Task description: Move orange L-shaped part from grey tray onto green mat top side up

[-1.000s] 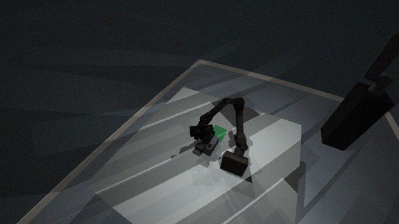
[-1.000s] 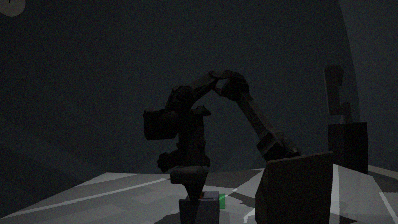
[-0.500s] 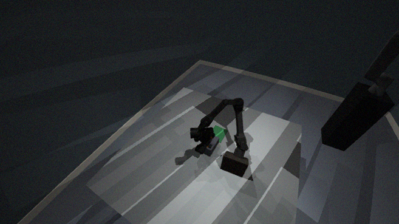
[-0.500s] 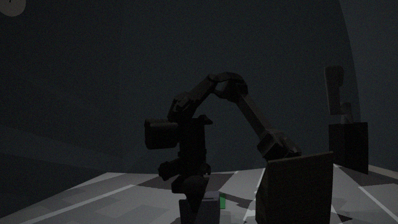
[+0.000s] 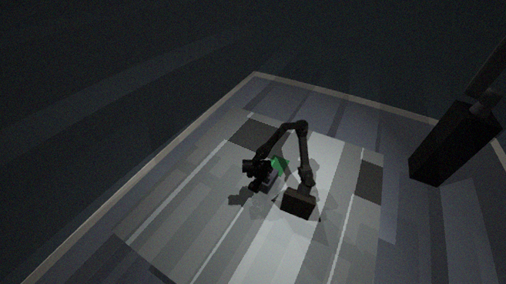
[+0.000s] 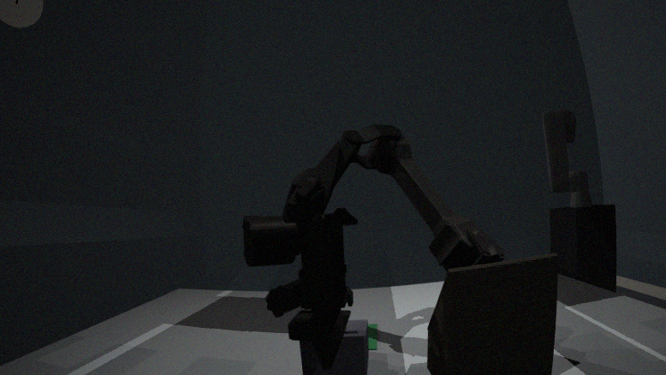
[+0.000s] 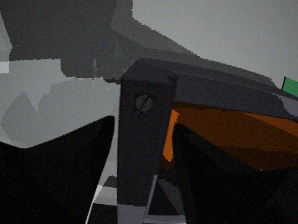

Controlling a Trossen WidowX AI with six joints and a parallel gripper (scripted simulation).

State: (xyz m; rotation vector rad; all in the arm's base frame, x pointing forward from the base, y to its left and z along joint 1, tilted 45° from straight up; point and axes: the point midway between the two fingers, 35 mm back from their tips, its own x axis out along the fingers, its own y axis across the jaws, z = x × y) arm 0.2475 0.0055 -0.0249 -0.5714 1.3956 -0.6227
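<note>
Orange L-shaped part (image 7: 220, 129) is in the pocket of the grey tray (image 7: 154, 90). You only really get it in the wrist view, where its orange face runs off to the right under the tray's dark rim. I honestly can't tell whether one end is tipped up or it's lying flush; it's too dim and too close.

The black parallel-jaw gripper (image 7: 144, 125) is right down at the tray. Its two dark fingers fill the bottom of the wrist shot: one finger (image 7: 53, 189) sits left of the tray's near corner, and the other finger (image 7: 226, 189) covers part of the orange face. The jaws are partway apart and aren't clamped on anything. Whether that finger is actually touching the part isn't clear.

From the exterior camera the gripper (image 6: 326, 356) points straight down in front of the tray (image 6: 356, 347), hiding most of it, with the arm folded into a high arch above. The flat green mat (image 6: 372, 336) peeks out just beside the tray.

In the top view everything is tiny. The gripper (image 5: 258, 182) is over the tray (image 5: 270, 181), the green mat (image 5: 279, 164) is right next to it, and the dark boxy arm base (image 5: 298, 202) is close by. The part itself is hidden there.
</note>
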